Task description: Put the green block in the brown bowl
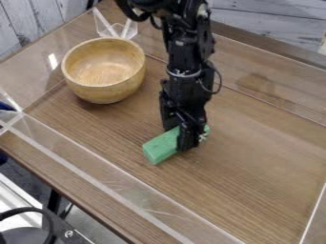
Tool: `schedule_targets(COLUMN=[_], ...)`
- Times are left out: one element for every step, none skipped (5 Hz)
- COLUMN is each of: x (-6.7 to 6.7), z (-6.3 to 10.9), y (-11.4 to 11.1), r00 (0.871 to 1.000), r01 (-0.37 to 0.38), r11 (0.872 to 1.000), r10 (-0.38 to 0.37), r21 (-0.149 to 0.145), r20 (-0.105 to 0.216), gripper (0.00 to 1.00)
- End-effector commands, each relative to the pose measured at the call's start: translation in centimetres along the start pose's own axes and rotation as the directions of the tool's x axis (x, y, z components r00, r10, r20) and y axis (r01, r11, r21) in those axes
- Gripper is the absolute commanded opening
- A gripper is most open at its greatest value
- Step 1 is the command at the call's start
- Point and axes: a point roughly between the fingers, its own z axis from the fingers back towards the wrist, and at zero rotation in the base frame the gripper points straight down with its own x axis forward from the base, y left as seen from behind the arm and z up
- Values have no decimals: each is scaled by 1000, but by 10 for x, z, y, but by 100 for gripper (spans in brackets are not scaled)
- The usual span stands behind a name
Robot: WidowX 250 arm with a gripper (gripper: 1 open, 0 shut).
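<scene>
The green block (158,150) lies on the wooden table (254,143), a little right of the middle, its long axis running diagonally. My gripper (186,139) has come straight down over the block's far right end. Its black fingers stand on either side of the block and press against it, hiding that end. The block's near left end sticks out below the fingers and rests on the table. The brown bowl (105,69) stands empty at the back left, well apart from the gripper.
A low clear plastic wall (76,173) runs around the table edge at the front and left. A clear folded shape (114,27) stands just behind the bowl.
</scene>
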Motion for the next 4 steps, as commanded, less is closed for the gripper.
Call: schedule_targets(x=[5, 5, 4, 4], z=[9, 15, 22, 30], y=[3, 5, 6, 8], r00=[999, 999, 997, 995], r01=[0, -30, -63, -93], r11=[1000, 999, 998, 995], r10=[-1, 29, 62, 92], r21=[23, 25, 28, 31], r20=[32, 35, 40, 45], gripper=[0, 0, 0, 0])
